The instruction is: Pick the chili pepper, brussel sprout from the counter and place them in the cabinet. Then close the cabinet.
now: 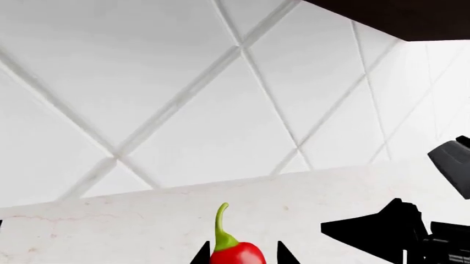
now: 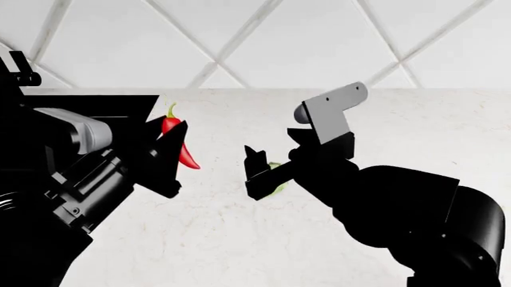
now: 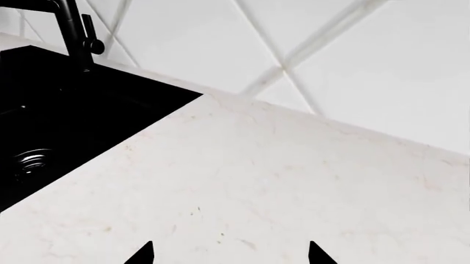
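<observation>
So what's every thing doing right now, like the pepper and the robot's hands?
chili pepper: lifted off the counter, held in the left gripper, stem up.
left gripper: shut on the chili pepper.
brussel sprout: mostly hidden behind the right gripper; held or lying on the counter, cannot tell.
right gripper: fingertips apart, nothing between them in its wrist view.
counter: white marble.
sink: black, dry, nothing in it.

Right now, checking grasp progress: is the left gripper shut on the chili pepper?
Yes. The left gripper has its fingertips against both sides of the chili pepper.
</observation>
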You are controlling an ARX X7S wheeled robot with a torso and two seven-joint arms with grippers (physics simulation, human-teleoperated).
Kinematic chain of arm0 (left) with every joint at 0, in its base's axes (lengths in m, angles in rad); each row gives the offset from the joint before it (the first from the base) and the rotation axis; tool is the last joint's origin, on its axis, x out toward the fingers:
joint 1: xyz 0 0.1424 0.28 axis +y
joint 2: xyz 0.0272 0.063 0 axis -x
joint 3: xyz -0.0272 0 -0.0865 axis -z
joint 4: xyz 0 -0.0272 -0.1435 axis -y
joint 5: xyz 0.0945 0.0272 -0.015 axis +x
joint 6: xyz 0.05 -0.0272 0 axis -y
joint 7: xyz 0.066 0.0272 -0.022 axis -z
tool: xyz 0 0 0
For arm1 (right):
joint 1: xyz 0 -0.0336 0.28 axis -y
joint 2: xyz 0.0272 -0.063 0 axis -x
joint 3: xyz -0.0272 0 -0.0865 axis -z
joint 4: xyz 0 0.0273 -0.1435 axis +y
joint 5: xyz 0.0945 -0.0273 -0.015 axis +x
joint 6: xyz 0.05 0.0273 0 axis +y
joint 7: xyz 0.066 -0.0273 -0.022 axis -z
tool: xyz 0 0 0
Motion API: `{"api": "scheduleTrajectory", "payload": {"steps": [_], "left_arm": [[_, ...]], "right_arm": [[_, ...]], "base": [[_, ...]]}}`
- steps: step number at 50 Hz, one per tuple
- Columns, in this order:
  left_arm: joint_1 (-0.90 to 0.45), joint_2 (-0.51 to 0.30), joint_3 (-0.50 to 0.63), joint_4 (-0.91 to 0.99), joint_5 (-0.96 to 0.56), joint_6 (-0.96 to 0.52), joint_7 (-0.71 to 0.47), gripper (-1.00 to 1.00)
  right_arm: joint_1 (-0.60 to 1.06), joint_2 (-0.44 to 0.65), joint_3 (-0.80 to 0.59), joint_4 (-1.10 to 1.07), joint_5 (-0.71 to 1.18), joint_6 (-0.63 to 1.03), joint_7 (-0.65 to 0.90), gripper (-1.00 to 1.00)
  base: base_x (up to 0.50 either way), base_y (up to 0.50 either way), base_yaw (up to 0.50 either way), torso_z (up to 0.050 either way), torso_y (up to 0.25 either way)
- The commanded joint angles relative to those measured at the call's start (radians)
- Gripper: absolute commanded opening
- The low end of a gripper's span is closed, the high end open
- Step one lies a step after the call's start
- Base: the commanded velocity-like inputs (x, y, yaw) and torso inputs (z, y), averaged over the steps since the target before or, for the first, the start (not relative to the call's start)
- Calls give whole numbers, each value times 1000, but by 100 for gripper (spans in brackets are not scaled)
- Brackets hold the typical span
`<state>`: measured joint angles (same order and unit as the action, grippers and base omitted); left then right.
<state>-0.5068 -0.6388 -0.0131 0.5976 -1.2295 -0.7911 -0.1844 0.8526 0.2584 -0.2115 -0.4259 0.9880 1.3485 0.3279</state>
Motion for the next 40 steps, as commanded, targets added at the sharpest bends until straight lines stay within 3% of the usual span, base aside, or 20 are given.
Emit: {"api": "scheduleTrajectory", "payload": {"steps": [1, 40], "left_arm": [[5, -2, 3, 2, -5, 6, -2, -100], [8, -9, 11, 12, -10, 14, -3, -100]], "right_arm": [[-9, 10, -7, -10, 11, 0, 11, 100], [31, -6, 26, 56, 159, 143, 154, 100]], "base": [[0, 0, 0, 0, 0], [0, 0, 0, 0, 0]]}}
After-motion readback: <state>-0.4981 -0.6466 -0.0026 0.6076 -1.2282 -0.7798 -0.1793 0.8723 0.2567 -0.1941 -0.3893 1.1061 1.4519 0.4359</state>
